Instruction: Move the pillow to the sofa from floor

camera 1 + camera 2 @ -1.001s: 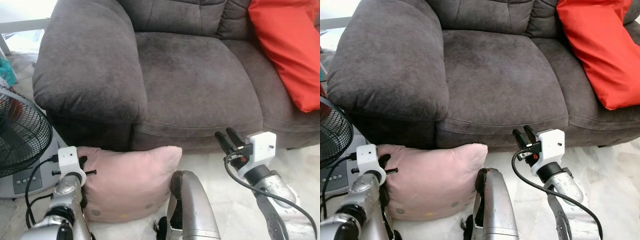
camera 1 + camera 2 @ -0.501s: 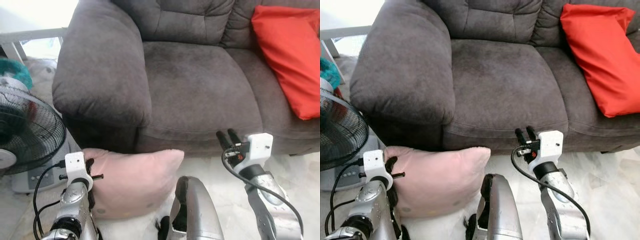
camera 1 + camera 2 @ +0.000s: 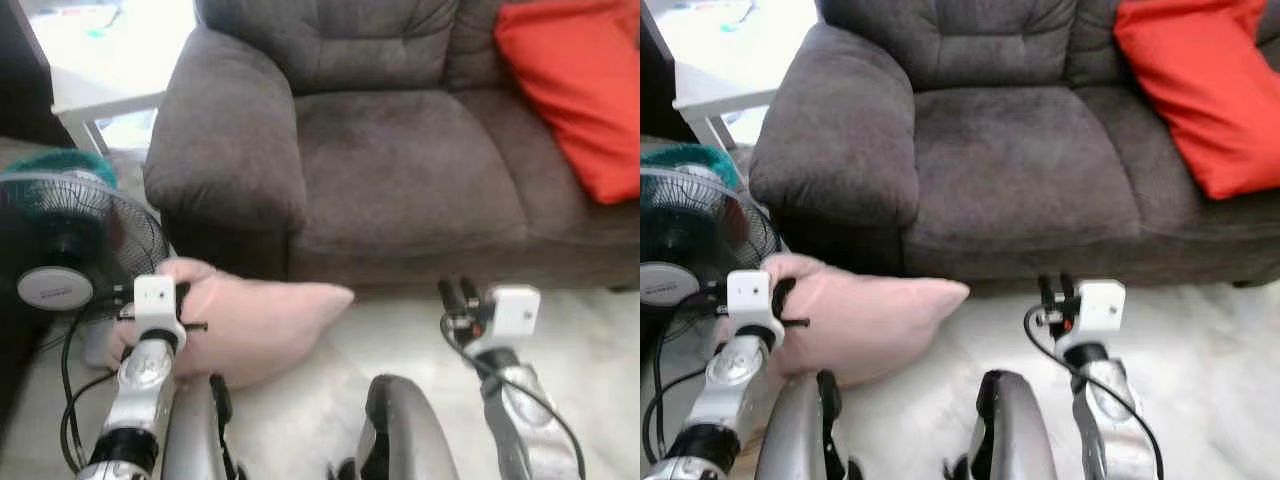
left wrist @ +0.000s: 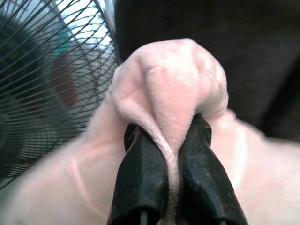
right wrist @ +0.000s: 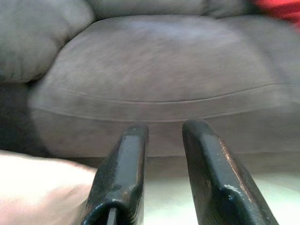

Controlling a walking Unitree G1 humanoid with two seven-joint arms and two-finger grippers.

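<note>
Pillow (image 3: 250, 318) hangs before the sofa (image 3: 400, 170) front, beside a fan (image 3: 60, 250). Left hand (image 4: 166, 140) pinches its pink corner tight. Right hand (image 5: 161, 136), narrowly parted and empty, hovers before the seat.

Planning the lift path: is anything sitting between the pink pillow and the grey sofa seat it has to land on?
Nothing visible. The left gripper pinches the pink pillow in front of the sofa; the near seat cushion is bare, the red cushion lies further right.
</note>
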